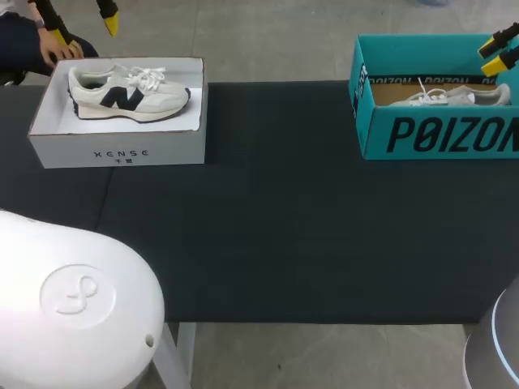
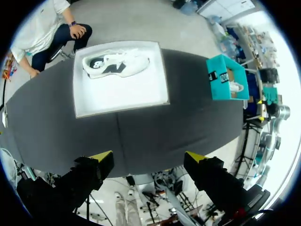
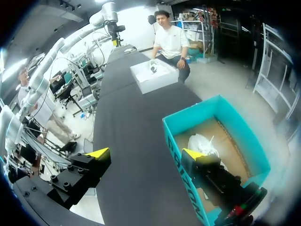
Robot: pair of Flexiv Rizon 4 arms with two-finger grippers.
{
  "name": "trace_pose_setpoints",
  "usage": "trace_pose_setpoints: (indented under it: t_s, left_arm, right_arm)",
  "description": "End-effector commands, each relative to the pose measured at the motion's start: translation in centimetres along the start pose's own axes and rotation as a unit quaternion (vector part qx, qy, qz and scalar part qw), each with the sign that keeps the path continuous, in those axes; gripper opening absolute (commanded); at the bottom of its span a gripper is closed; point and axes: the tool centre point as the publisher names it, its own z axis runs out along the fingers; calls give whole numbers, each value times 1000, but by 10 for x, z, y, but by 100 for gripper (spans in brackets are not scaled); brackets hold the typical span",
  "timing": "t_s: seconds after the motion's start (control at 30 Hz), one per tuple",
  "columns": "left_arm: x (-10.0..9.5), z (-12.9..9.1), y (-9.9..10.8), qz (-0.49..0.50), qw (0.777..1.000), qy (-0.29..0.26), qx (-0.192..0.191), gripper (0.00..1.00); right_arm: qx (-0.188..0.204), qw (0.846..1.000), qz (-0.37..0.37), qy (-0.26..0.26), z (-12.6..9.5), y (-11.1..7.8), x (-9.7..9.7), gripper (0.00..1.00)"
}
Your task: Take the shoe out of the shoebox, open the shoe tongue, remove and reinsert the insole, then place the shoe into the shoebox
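Note:
A white sneaker (image 1: 128,93) with a dark logo lies on its side in an open white shoebox (image 1: 117,150) at the table's far left. From the left wrist view the sneaker (image 2: 115,63) and its box (image 2: 117,99) lie far ahead of my left gripper (image 2: 149,157), which is open and empty. High above that box's far edge hangs my left gripper (image 1: 83,27). A teal shoebox (image 1: 430,134) at the far right holds a pale shoe (image 1: 454,96). My right gripper (image 1: 499,50) hovers open over its right end, its fingers astride the teal wall (image 3: 181,141), with the shoe (image 3: 202,143) below.
The black table top (image 1: 276,219) stretches between the two boxes. A person's hand (image 1: 61,50) rests at the far edge beside the white box's left corner. In the right wrist view the white box (image 3: 153,77) stands far off along the table.

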Motion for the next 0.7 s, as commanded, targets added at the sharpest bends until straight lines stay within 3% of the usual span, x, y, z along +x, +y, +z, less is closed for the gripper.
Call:
trace_pose_setpoints:
  t_s: [0.03, 0.6, 0.7]
  left_arm:
    - [2, -3, -4, -7, 996, -81, -40, 100]
    - [3, 3, -4, -4, 996, -79, -44, 100]
    - [-9, 10, -13, -27, 996, -85, -24, 100]
  right_arm:
    - [1, 1000, 0, 0, 0, 0, 0, 100]
    - [1, 1000, 0, 0, 0, 0, 0, 100]
    - [1, 1000, 0, 0, 0, 0, 0, 100]
